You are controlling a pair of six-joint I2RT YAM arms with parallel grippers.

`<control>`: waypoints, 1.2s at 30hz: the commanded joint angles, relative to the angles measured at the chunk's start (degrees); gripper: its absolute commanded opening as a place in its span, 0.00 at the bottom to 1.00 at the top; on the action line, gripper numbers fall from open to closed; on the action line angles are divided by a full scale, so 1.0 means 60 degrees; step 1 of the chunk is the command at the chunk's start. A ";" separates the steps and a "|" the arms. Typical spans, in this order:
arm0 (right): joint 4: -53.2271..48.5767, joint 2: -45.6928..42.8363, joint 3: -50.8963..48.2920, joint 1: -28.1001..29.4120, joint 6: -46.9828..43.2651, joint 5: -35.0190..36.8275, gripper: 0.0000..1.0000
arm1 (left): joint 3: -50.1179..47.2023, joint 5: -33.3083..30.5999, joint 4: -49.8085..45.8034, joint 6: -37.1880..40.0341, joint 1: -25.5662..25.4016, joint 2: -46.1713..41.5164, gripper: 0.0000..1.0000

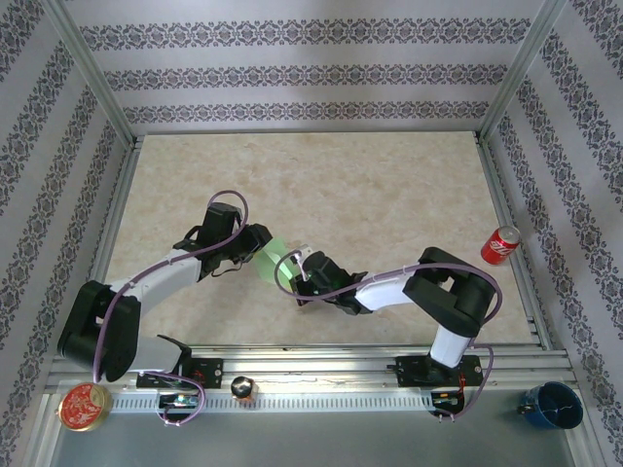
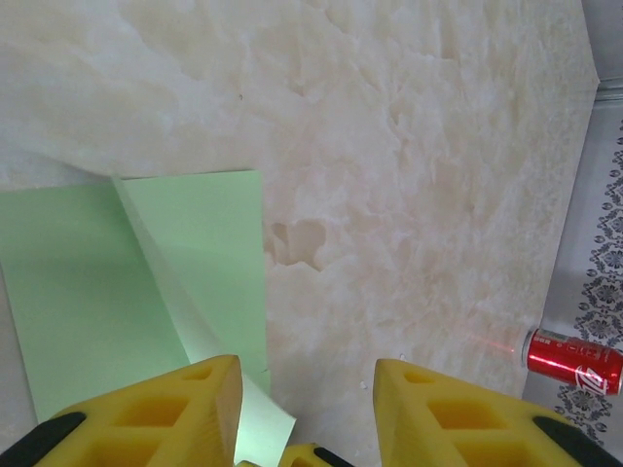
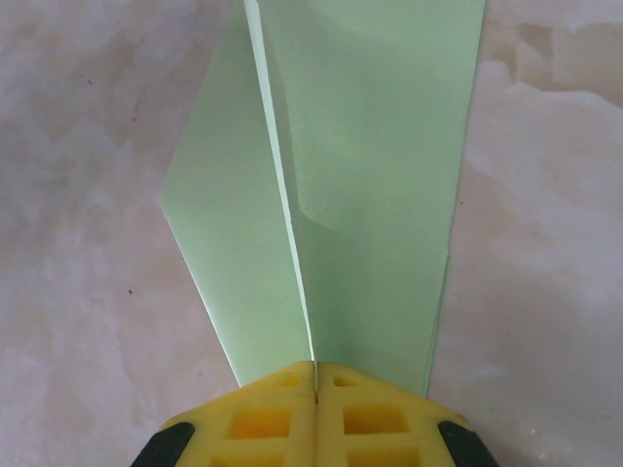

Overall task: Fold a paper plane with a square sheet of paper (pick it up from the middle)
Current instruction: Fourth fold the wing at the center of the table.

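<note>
Right jaws are pinched shut on the near edge of the paper [image 3: 370, 195], which sits partly folded at mid-bench [image 1: 389, 185] between the 2 arms. Left jaws stand open just beside its loose flap, holding nothing. Thin, light and floppy, the paper probably slips and creases easily, so a folded edge, stiffened by its layers, looks the best place to grip.

Black-and-white arms [image 1: 165, 277], lilac cables [image 1: 230, 193], yellow jaws with hollow cells

Seen from above, the folded paper sheet [image 1: 275, 263] lies on the table [image 1: 370, 185] between the grippers, with the left gripper [image 2: 307, 389] at its 10 o'clock and the right gripper [image 3: 316, 375] at its 4 o'clock. The soda can [image 1: 500, 244] sits well apart at 3 o'clock, by the table's right edge. The round tin [image 1: 84, 406] and the mug [image 1: 552, 405] sit on the near ledge — at 7 and 5 o'clock.
</note>
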 commanded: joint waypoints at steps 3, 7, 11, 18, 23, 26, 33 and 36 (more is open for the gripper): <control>0.0281 0.0308 0.0382 -0.0520 0.1226 -0.1883 0.02 | -0.0038 0.0000 -0.0083 0.0230 0.0080 -0.0063 0.36; 0.0299 0.0599 0.0595 -0.0804 0.1869 -0.2684 0.02 | -0.0037 0.0194 0.0053 0.0268 0.0077 0.0081 0.29; 0.0284 0.0887 0.0782 -0.1044 0.2424 -0.3252 0.02 | -0.0112 0.0396 0.0259 0.0290 0.0073 0.0187 0.23; 0.0728 0.0939 0.0671 -0.1372 0.3056 -0.3818 0.02 | -0.0271 0.0513 0.0590 0.0323 0.0083 0.0306 0.17; 0.1124 0.1148 0.0621 -0.1612 0.3580 -0.4325 0.03 | -0.0341 0.0658 0.0849 0.0320 0.0072 0.0466 0.13; 0.1256 0.1262 0.0606 -0.1681 0.3738 -0.4461 0.03 | -0.0399 0.0804 0.1035 0.0346 0.0073 0.0613 0.11; 0.1944 0.1480 0.0297 -0.1905 0.4317 -0.4617 0.04 | -0.0608 0.1089 0.1561 0.0393 0.0074 0.0910 0.08; 0.2540 0.1580 0.0109 -0.1980 0.4626 -0.4796 0.04 | -0.0651 0.1163 0.1723 0.0400 0.0081 0.1000 0.08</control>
